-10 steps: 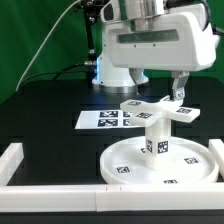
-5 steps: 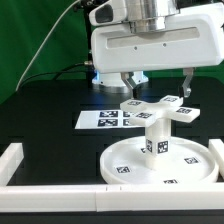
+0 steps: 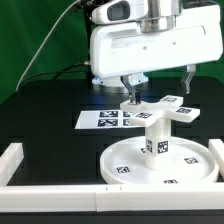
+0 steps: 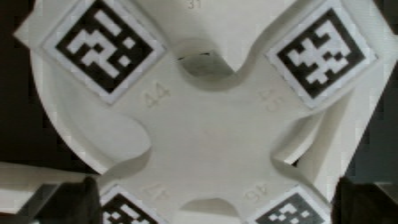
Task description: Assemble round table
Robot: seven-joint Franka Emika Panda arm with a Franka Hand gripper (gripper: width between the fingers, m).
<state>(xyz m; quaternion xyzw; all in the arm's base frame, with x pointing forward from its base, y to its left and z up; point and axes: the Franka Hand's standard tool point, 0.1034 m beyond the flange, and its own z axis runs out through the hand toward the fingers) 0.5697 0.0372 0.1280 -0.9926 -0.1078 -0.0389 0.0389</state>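
Now I see my tool (image 3: pixel 158 88) released, its fingers (image 3: pixel 130 92) spread on both sides of the flat-armed piece (image 3: pixel 159 108), which sits on the cylinder (image 3: pixel 154 136) above the disc (image 3: pixel 130 160).

A wide rimmed round disc (image 3: pixel 162 161) is laid flat on the black table — a short thick cylinder (image 3: pixel 154 132) stands upright at its centre, topped by a tagged flat-armed piece (image 3: pixel 157 108) (image 4: pixel 196 110).
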